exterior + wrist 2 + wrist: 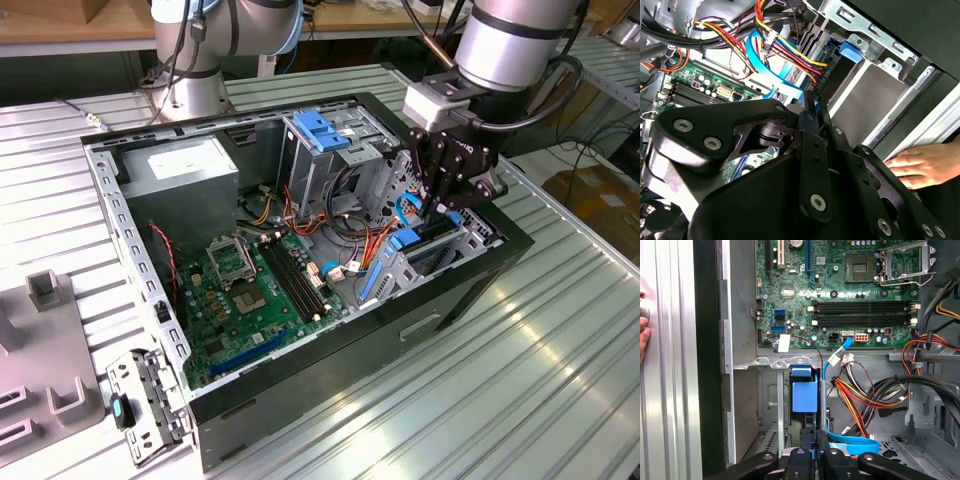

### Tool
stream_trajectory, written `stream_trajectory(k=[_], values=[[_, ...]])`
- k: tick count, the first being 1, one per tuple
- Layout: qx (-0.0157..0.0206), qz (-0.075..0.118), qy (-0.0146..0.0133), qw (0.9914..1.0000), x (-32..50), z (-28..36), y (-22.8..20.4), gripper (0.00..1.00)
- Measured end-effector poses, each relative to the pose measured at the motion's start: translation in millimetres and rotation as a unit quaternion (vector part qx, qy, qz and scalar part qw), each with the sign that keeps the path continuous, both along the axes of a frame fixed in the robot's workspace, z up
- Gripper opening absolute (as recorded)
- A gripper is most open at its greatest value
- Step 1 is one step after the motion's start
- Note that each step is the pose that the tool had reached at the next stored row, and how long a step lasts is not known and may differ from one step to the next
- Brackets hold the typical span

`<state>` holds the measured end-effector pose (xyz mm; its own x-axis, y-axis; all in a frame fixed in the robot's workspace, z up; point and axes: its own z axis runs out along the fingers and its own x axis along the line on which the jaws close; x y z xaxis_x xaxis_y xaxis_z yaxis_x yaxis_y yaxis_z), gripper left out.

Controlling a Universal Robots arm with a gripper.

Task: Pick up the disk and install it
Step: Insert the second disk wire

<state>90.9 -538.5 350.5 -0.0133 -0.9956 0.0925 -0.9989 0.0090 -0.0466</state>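
The disk [408, 240] stands on edge in the drive bay at the corner of the open computer case nearest the exterior view's right. Mostly its blue carrier frame shows, in the first wrist view [804, 395] and the second wrist view [850, 51]. My gripper [437, 212] reaches straight down into that bay. Its two narrow fingers [805, 447] stand close together, with a thin strip of the blue carrier pinched between them. The second wrist view has the gripper [815, 107] running along the disk's dark edge toward the bay's metal wall.
A grey drive cage with a blue handle [322, 130] stands just behind the bay, and bundled cables [350, 240] lie beside it. The motherboard [250, 290] and power supply [185, 170] fill the case. A person's hand [922, 162] rests on the table's edge. A loose bracket [140, 400] lies on the table.
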Motion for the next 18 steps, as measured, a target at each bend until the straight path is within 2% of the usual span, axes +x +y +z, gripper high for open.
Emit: stream_trajectory(k=[13,18], values=[[0.0005,0.000,0.0000,1.00000,0.4,-4.6,0.0,0.16],[0.0017,0.000,0.0000,1.00000,0.4,-4.1,0.0,0.16]])
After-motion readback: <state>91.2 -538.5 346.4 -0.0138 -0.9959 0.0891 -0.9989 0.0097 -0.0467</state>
